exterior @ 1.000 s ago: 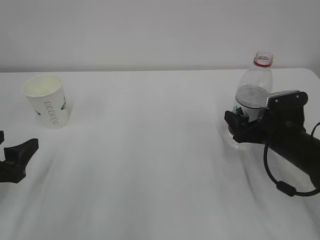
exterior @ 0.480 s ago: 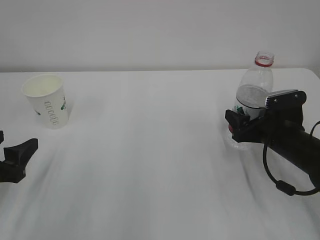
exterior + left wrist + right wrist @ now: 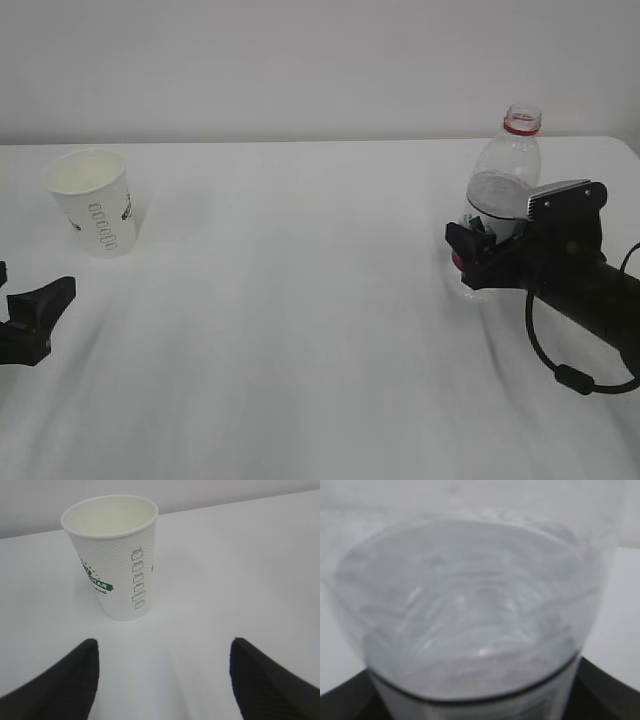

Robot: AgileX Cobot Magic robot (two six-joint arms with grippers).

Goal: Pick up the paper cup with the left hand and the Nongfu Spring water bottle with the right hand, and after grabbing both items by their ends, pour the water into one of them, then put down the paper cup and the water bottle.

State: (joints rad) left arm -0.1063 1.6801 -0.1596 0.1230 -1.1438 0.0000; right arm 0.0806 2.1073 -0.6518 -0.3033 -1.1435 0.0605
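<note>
Right hand (image 3: 468,258), at the right of the exterior frame, has its jaws around the lower body of the upright Nongfu Spring water bottle (image 3: 505,170), clamping it. Left hand (image 3: 162,677), lower left, stands wide apart and empty, the paper cup (image 3: 116,560) upright just beyond it on the table (image 3: 300,300).

**Arms low, left jaws apart, right jaws closed on the bottle**

Left gripper (image 3: 162,672) low at the near left edge, jaws spread wide, nothing between them. Right arm (image 3: 585,285) reaching in from the right, gripper (image 3: 478,250) level, jaws gripping the bottle (image 3: 502,175).
</note>
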